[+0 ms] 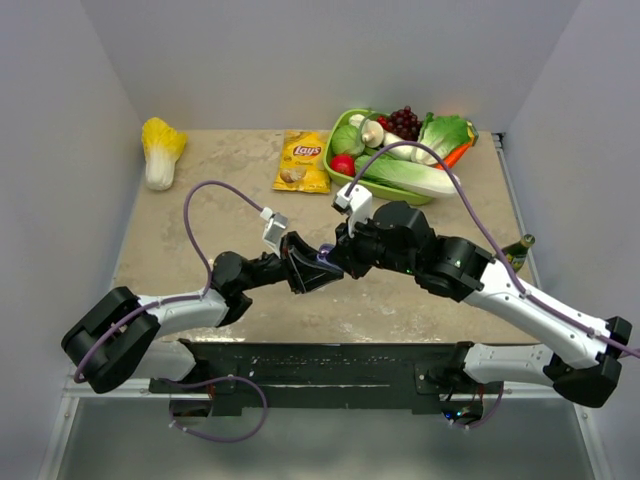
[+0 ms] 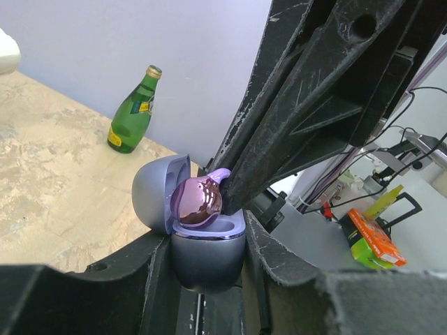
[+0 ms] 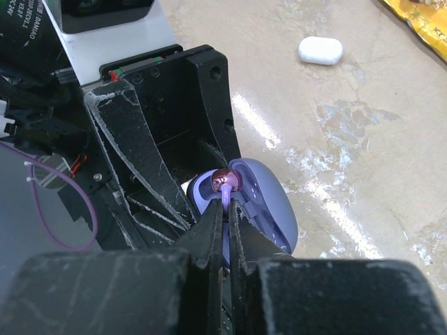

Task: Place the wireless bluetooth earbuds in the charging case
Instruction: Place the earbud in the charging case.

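Observation:
My left gripper (image 2: 207, 279) is shut on the purplish-grey charging case (image 2: 206, 262), held upright with its lid (image 2: 155, 192) hinged open. My right gripper (image 3: 225, 209) is shut on the stem of a glossy purple earbud (image 3: 225, 181) and holds it at the case's mouth. In the left wrist view the earbud (image 2: 198, 202) rests partly in a socket, with the right fingers (image 2: 293, 118) above it. In the top view both grippers meet at mid-table, left (image 1: 305, 265) and right (image 1: 340, 255). The case (image 3: 269, 202) also shows in the right wrist view.
A white oval object (image 3: 320, 50) lies on the table beyond the case. A green bottle (image 1: 517, 250) stands at the right edge. A Lay's bag (image 1: 303, 160), a green basket (image 1: 333, 172) of vegetables and a cabbage (image 1: 160, 150) sit at the back.

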You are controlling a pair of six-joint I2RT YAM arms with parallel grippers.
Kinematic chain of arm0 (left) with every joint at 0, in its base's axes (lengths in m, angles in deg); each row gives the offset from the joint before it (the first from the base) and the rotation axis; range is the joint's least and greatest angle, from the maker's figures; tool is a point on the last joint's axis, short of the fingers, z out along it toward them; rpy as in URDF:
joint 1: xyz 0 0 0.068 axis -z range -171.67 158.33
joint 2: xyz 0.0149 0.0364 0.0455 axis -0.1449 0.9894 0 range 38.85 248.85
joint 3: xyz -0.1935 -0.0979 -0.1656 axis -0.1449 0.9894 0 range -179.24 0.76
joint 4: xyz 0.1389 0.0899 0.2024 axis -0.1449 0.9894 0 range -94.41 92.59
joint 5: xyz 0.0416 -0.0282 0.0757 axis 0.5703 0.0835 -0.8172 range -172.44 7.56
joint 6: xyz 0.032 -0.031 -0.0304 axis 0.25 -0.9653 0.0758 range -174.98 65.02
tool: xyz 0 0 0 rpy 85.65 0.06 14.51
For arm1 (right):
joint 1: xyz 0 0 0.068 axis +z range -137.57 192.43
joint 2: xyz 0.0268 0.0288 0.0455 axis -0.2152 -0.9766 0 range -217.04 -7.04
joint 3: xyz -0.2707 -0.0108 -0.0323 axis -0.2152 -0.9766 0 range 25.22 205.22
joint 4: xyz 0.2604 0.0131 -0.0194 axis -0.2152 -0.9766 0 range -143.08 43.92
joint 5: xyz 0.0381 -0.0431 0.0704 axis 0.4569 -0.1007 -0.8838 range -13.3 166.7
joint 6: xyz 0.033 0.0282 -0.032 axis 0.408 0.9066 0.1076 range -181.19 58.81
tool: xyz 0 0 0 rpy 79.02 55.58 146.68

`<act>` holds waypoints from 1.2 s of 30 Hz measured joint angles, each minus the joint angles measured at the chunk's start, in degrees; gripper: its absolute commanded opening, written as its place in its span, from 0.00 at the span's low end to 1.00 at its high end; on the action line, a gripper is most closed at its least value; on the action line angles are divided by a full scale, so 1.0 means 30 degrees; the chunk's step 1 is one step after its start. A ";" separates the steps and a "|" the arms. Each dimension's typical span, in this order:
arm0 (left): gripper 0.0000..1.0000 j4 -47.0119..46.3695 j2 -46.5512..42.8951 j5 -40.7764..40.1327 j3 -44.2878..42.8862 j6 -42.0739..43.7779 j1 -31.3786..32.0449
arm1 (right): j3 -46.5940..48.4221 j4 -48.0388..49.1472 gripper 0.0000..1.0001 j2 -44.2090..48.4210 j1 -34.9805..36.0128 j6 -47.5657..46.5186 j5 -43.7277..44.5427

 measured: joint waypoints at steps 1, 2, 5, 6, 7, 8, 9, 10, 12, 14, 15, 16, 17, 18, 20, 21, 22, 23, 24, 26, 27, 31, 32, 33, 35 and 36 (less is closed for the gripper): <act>0.00 0.0022 0.0000 0.0007 0.0007 0.0000 -0.0007 | 0.0000 0.0015 0.00 -0.0007 0.0000 -0.0015 0.0000; 0.00 0.0058 0.0007 0.0015 0.0007 0.0007 -0.0007 | 0.0000 0.0015 0.00 -0.0029 -0.0007 -0.0015 0.0000; 0.00 0.0109 0.0000 0.0087 0.0015 0.0095 0.0000 | 0.0007 -0.0029 0.00 -0.0036 -0.0007 -0.0015 0.0000; 0.00 0.0109 0.0000 0.0124 0.0029 0.0182 0.0007 | 0.0051 -0.0109 0.00 -0.0036 -0.0007 -0.0007 0.0000; 0.00 0.0102 -0.0051 0.0124 0.0117 0.0474 0.0051 | 0.0146 -0.0284 0.00 -0.0051 -0.0007 -0.0022 0.0007; 0.00 0.0109 -0.0182 0.0168 0.0291 0.0816 0.0138 | 0.0270 -0.0488 0.00 -0.0058 -0.0007 -0.0029 0.0000; 0.00 0.0095 -0.0335 0.0270 0.0510 0.1239 0.0291 | 0.0474 -0.0801 0.00 -0.0066 0.0000 -0.0051 0.0000; 0.00 0.0102 -0.0546 0.0364 0.0787 0.1778 0.0532 | 0.0721 -0.1115 0.00 -0.0080 0.0000 -0.0095 -0.0015; 0.00 0.0124 -0.0809 0.0517 0.1151 0.2659 0.0882 | 0.1268 -0.1603 0.00 -0.0080 0.0036 -0.0146 -0.0233; 0.00 0.0109 -0.1035 0.0852 0.1515 0.3606 0.1144 | 0.1974 -0.2157 0.00 -0.0073 0.0080 -0.0372 -0.0510; 0.00 0.0117 -0.1115 0.0962 0.1632 0.3927 0.1209 | 0.2259 -0.2324 0.00 -0.0066 0.0080 -0.0459 -0.0656; 0.00 0.0102 -0.1188 0.1078 0.1741 0.4291 0.1290 | 0.2543 -0.2499 0.00 -0.0058 0.0080 -0.0561 -0.0911; 0.00 0.0109 -0.1217 0.1188 0.1800 0.4575 0.1326 | 0.2732 -0.2659 0.00 -0.0058 0.0080 -0.0641 -0.1100; 0.00 0.0117 -0.1231 0.1304 0.1843 0.4838 0.1384 | 0.2827 -0.2812 0.00 -0.0044 0.0073 -0.0743 -0.1392; 0.00 0.0109 -0.1239 0.1421 0.1851 0.5238 0.1384 | 0.2834 -0.3198 0.00 0.0015 0.0080 -0.0896 -0.1887; 0.00 0.0109 -0.1239 0.1472 0.1851 0.5406 0.1384 | 0.2827 -0.3424 0.00 0.0044 0.0080 -0.0969 -0.2193; 0.00 0.0109 -0.1239 0.1508 0.1851 0.5566 0.1392 | 0.2827 -0.3577 0.00 0.0044 0.0080 -0.1056 -0.2506; 0.00 0.0109 -0.1239 0.1566 0.1843 0.5697 0.1392 | 0.2805 -0.3701 0.00 0.0058 0.0080 -0.1115 -0.2674; 0.00 0.0109 -0.1246 0.1603 0.1843 0.5756 0.1392 | 0.2732 -0.3774 0.00 0.0087 0.0080 -0.1166 -0.2936; 0.00 0.0117 -0.1246 0.1683 0.1836 0.5967 0.1392 | 0.2419 -0.3898 0.00 0.0262 0.0080 -0.1260 -0.3373; 0.00 0.0117 -0.1246 0.1727 0.1821 0.6062 0.1392 | 0.2295 -0.3993 0.00 0.0335 0.0080 -0.1290 -0.3526; 0.00 0.0117 -0.1239 0.1843 0.1749 0.6397 0.1392 | 0.1829 -0.4233 0.00 0.0619 0.0146 -0.1450 -0.4087; 0.00 0.0109 -0.1239 0.1843 0.1749 0.6433 0.1392 | 0.1763 -0.4226 0.00 0.0648 0.0189 -0.1494 -0.4167; 0.00 0.0109 -0.1239 0.1843 0.1741 0.6484 0.1392 | 0.1690 -0.4218 0.00 0.0656 0.0226 -0.1537 -0.4240; 0.00 0.0117 -0.1239 0.1858 0.1712 0.6521 0.1399 | 0.1464 -0.4211 0.00 0.0656 0.0357 -0.1610 -0.4430; 0.00 0.0117 -0.1239 0.1865 0.1668 0.6521 0.1413 | 0.1311 -0.4189 0.00 0.0648 0.0415 -0.1625 -0.4481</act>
